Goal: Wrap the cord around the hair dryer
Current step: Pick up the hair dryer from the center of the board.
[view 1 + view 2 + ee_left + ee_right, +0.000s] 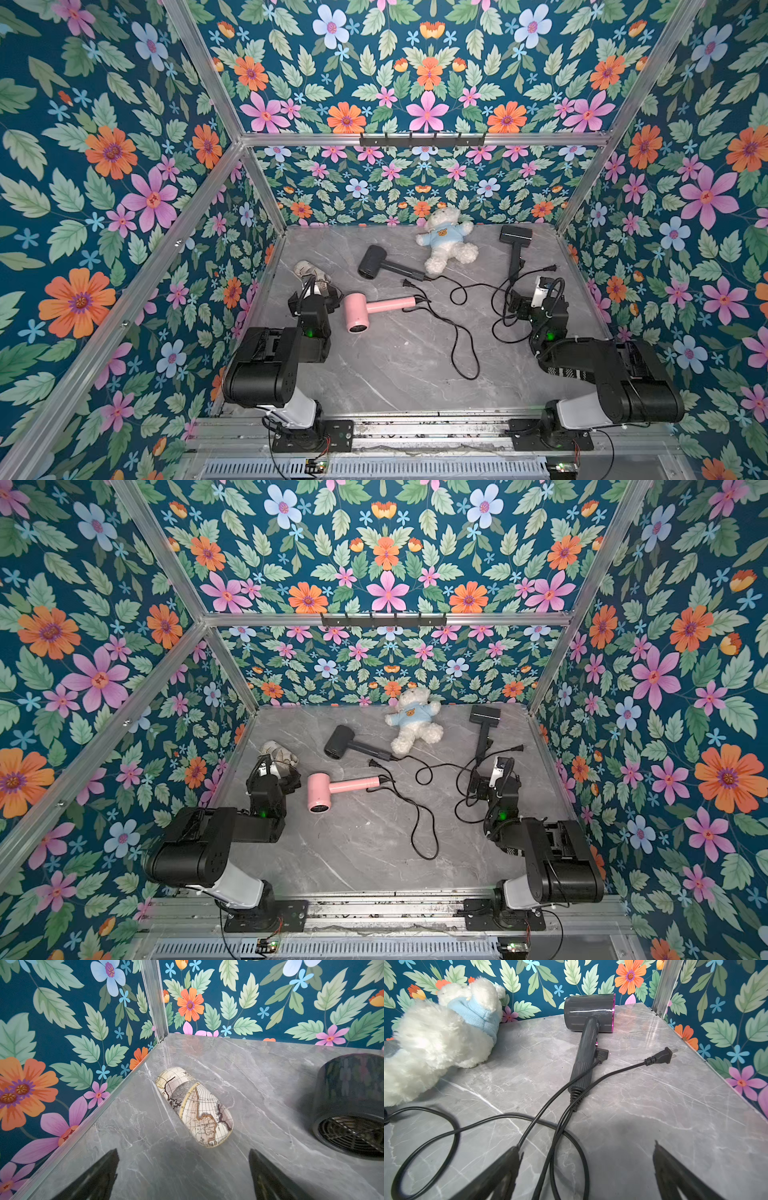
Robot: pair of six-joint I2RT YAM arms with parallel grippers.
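Three hair dryers lie on the grey marble table (395, 374): a pink one (376, 309), a dark one (380, 262) behind it, and a grey one with magenta trim (588, 1015) at the back right. Their black cords (465, 345) trail loose over the table and cross each other. My right gripper (585, 1145) is open just above the crossing cords (562, 1122), holding nothing. A plug (660, 1056) lies beside the grey dryer's handle. My left gripper (183, 1151) is open and empty near the left wall, with the dark dryer's head (351, 1105) to its side.
A map-printed case (195, 1105) lies just ahead of the left gripper, near the left wall. A white teddy bear in a blue shirt (446, 243) sits at the back between the two dark dryers. Flowered walls and aluminium posts (154, 997) enclose the table.
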